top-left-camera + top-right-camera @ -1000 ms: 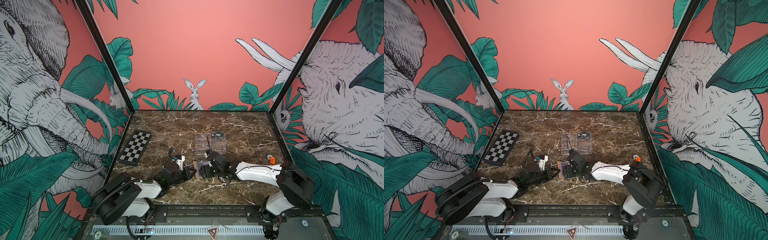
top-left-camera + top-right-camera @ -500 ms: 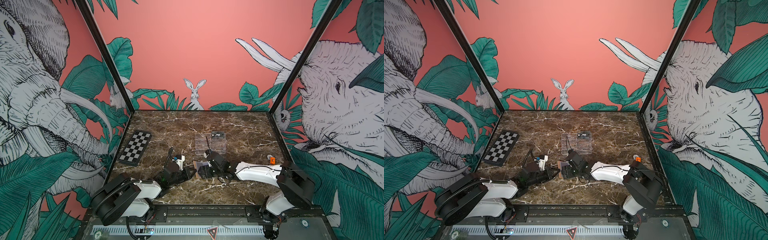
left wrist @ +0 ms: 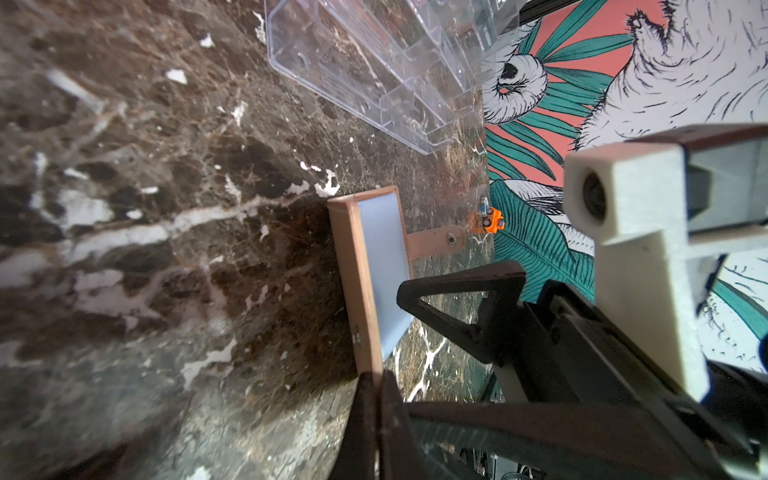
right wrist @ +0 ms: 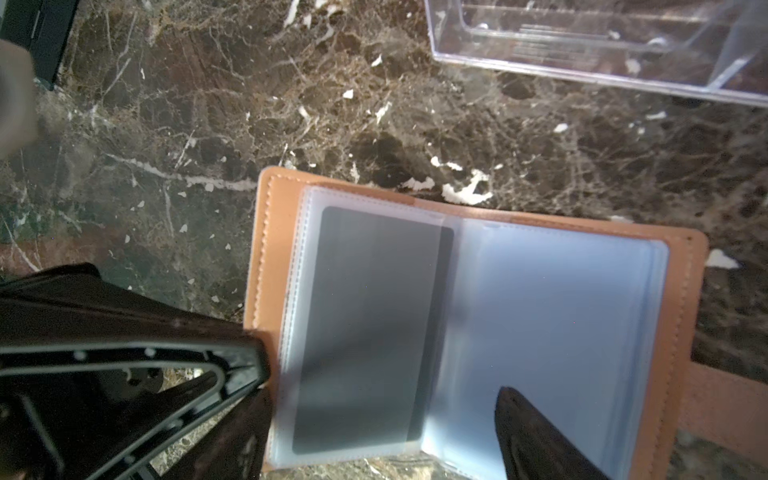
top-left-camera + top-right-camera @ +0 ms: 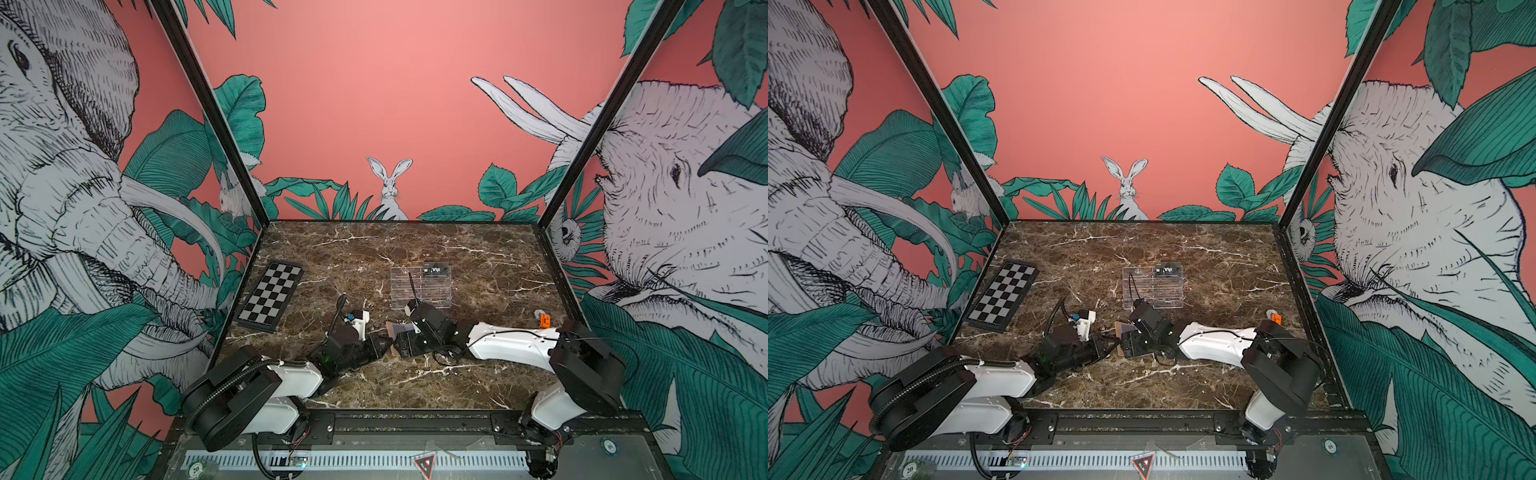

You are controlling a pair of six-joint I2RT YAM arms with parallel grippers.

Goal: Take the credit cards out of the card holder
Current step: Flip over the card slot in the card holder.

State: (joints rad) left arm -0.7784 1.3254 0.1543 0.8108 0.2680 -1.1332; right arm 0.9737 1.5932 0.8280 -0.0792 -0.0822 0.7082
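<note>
Two white-and-black arms reach in low from the near edge of the counter, their tools almost meeting near its middle. The left arm stretches forward and inward. The left tool has its fingers pinched shut on the edge of the card holder. The right arm lies nearly level, pointing across toward the left arm. The right tool points downward, fingers spread wide apart.

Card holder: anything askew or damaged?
Nothing stands out. The card holder lies open on the table, undamaged; one dark credit card sits straight in its sleeve; the left gripper pinches a cover edge.
</note>
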